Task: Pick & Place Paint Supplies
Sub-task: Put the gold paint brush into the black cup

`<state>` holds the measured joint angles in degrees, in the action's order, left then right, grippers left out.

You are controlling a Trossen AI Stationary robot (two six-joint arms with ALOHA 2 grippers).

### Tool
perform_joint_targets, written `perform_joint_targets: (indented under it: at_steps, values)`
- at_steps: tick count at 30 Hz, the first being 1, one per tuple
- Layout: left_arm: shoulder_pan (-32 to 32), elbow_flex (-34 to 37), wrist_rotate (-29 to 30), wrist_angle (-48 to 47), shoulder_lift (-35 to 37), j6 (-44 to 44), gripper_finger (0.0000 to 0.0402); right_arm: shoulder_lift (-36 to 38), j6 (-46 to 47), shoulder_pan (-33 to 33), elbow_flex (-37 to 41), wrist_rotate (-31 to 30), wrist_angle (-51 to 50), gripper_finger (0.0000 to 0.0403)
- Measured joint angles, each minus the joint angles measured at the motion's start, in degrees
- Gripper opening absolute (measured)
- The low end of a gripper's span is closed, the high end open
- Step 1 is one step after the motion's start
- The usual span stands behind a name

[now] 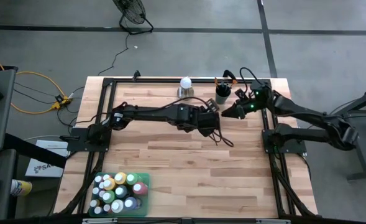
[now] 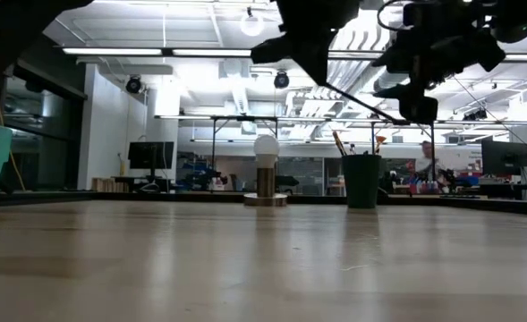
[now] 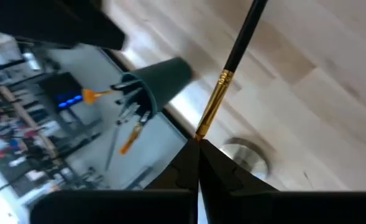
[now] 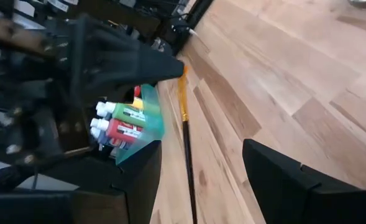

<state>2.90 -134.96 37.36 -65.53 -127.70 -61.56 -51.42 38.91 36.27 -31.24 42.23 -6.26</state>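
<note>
Left hand [image 1: 212, 119], above desk centre, pinches a thin black, gold-ferruled paintbrush [image 3: 227, 73] by its bristle end. Right hand [image 1: 237, 111] hovers at its three o'clock, fingers wide, empty. Dark green cup [image 1: 222, 94] at one o'clock.

A grey concrete floor [image 1: 189, 50] is spreading around the pale wooden worktop [image 1: 170, 162], with a dark fan [image 1: 132, 14] standing at twelve o'clock and yellow cables [image 1: 36, 93] trailing at nine o'clock. Across the room, ceiling light strips [image 2: 138, 51] are glowing over white ductwork, a dark monitor [image 2: 150, 155] is sitting at ten o'clock, and a person [image 2: 427, 159] is standing at three o'clock.
</note>
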Motion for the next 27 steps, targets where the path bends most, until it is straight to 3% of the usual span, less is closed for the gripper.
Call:
perform_joint_targets:
  at_steps: [8,15,27]
  values:
    - [0.7,0.0,2.3,7.5,0.0,-4.2,0.0000,-5.3,0.0,-0.9,0.0,1.8,3.5,0.0219]
    - [0.5,0.0,2.9,8.5,0.0,-6.1,0.0000,-8.1,-0.3,-3.7,0.0,5.3,6.2,0.0219]
    - [0.5,0.0,2.8,9.7,0.0,-6.1,0.0000,-10.5,-1.1,-8.7,0.0,0.2,13.4,0.0219]
